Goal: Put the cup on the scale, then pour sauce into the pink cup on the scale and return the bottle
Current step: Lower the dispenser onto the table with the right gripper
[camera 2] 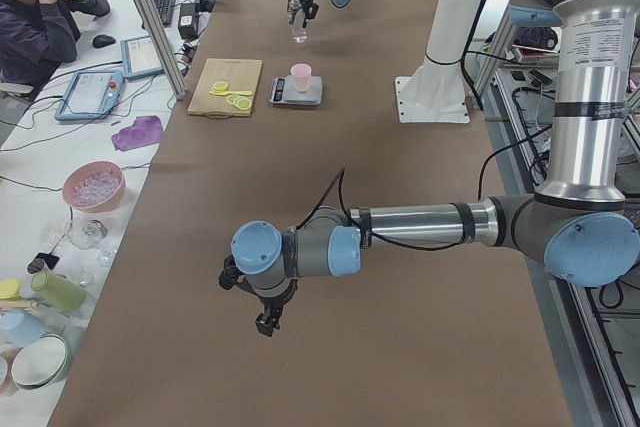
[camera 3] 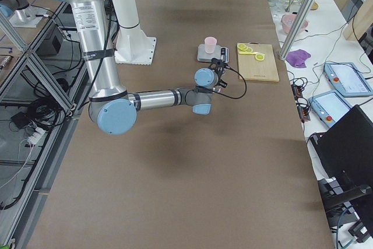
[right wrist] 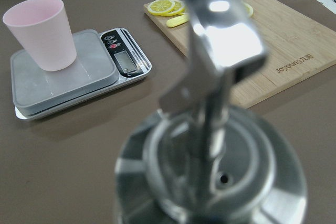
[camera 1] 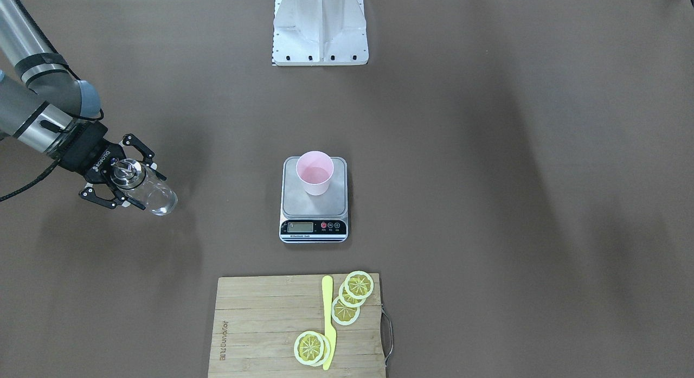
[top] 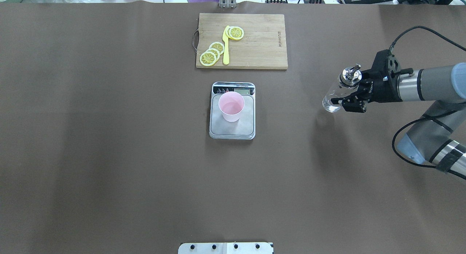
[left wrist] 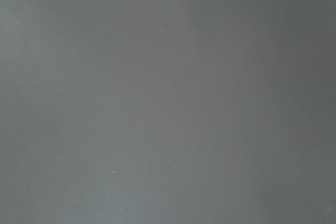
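Right gripper (top: 348,92), at the right edge of the overhead view, is clamped on the bottle (top: 334,98), with a finger on either side of the glass just under the metal cap. The bottle is tilted well off upright, cap and spout uppermost. In the overhead view it leans across the frame, with the cap to the upper right and the clear base to the lower left. The wrist view looks down on the cap, which fills the lower centre. Whether the base touches the table (top: 109,155) cannot be told.

Well apart from the bottle, in the middle of the overhead view, the cup (top: 231,106) stands upright, mouth up, on the steel platform of the scale (top: 233,132). It sits near the middle of the platform. The black display strip faces the top of the frame, toward the cutting board (top: 262,42), which bears lemon slices (top: 212,53) and a yellow knife (top: 226,46).

The left gripper (camera 2: 265,324) hangs well above bare table in the lower left of the left side view. Whether its jaws are apart or together cannot be told.
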Controlling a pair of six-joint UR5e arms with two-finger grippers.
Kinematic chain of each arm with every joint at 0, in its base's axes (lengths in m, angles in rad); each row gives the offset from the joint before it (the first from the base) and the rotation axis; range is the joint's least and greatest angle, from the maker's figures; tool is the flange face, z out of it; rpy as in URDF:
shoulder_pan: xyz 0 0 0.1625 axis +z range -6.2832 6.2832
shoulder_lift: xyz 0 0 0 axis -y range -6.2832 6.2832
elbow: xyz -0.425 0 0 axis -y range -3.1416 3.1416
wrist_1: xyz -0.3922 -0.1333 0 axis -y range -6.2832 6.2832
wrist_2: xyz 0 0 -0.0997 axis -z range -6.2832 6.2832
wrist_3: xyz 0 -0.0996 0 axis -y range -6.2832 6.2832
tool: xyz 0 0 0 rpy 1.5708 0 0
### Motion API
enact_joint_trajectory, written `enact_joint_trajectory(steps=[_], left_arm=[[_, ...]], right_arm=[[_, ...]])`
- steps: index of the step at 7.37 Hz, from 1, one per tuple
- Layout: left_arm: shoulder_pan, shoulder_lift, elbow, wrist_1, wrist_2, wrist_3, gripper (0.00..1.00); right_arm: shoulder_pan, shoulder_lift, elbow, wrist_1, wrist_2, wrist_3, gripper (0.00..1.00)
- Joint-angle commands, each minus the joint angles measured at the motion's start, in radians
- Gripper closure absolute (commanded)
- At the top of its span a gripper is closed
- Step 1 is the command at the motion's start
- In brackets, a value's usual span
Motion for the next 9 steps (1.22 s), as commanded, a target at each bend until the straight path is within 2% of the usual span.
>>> enact_joint_trajectory(steps=[1,9], left_arm=[[0.0,0.0,-0.002,0.0,0.0,0.0,0.02],[0.0,-0.006,-0.005,0.002,0.0,-0.003,0.02]], right_arm=[[-0.002,0.003,-0.038,0.015,0.0,-0.004,1.0],[-0.008,0.009,-0.053,0.015,-0.008,-0.018,1.0]])
